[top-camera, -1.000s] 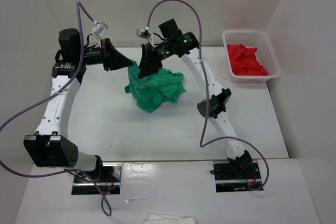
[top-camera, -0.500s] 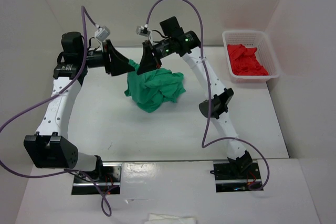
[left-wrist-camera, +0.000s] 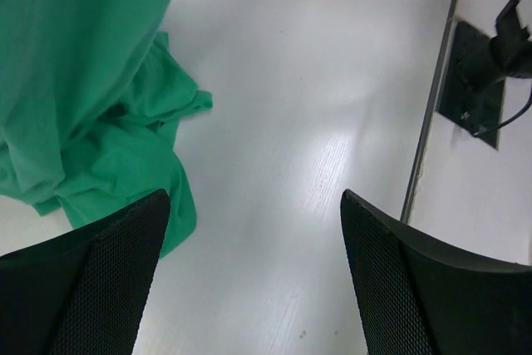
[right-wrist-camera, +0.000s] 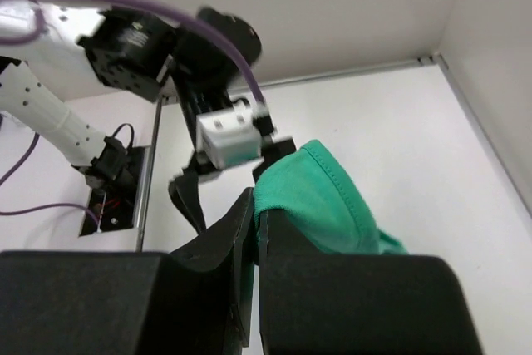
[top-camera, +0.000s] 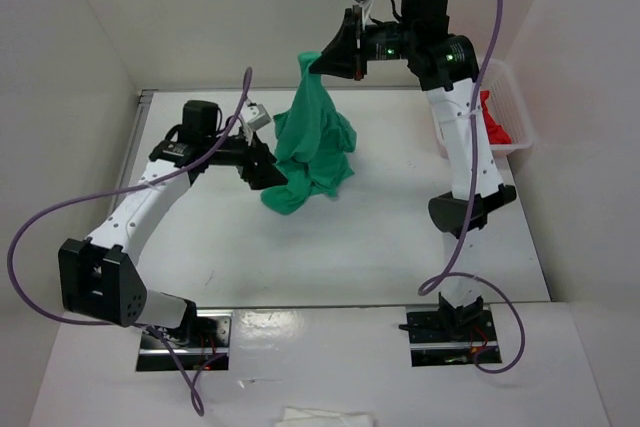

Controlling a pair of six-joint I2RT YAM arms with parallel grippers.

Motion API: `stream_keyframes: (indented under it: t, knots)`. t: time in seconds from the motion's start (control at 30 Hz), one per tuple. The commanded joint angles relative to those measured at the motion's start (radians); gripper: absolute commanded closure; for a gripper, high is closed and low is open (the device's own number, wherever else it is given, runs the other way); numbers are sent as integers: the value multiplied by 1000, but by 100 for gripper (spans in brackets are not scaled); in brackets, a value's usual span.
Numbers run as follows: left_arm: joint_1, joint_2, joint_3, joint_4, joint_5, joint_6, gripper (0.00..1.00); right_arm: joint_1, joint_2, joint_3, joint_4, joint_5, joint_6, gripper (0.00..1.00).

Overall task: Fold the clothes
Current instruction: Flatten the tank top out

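The right gripper (right-wrist-camera: pixel 256 220) has its jaws pinched together on a fold of the green shirt (right-wrist-camera: pixel 324 197), which bulges out beside them. Beyond, over the white desk (right-wrist-camera: pixel 399 139), stands the left arm (right-wrist-camera: pixel 125 39), a purple cable (right-wrist-camera: pixel 208 18) arching above it.

T-shirt (top-camera: pixel 315 137): upper end held up at the right gripper (top-camera: pixel 318 62), above the far half of the table (top-camera: pixel 330 247); lower end heaped on the table, about centre, nearer the far edge than the near.

Left gripper (top-camera: pixel 270 172): just beside the heap, on its left, well above the table.

Basket (top-camera: pixel 522 122): far right corner, partly behind the right arm (top-camera: pixel 465 147); a second garment (top-camera: pixel 492 122) lies in it.
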State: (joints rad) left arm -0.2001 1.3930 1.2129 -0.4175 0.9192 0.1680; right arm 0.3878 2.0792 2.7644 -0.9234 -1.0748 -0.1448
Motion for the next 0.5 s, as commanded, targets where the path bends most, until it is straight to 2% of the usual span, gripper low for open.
stream_keyframes:
  t: [0.0,0.3,0.47]
  knots:
    - [-22,4,-27,48,-97,76,11,29,-54,-38,101,19,27,100]
    - [-44,24,-144,288,-331,-9,11,29,-117,-48,110,10,36,100]
    - [-44,81,-156,298,-318,-9,11,29,-151,-48,101,10,27,100]
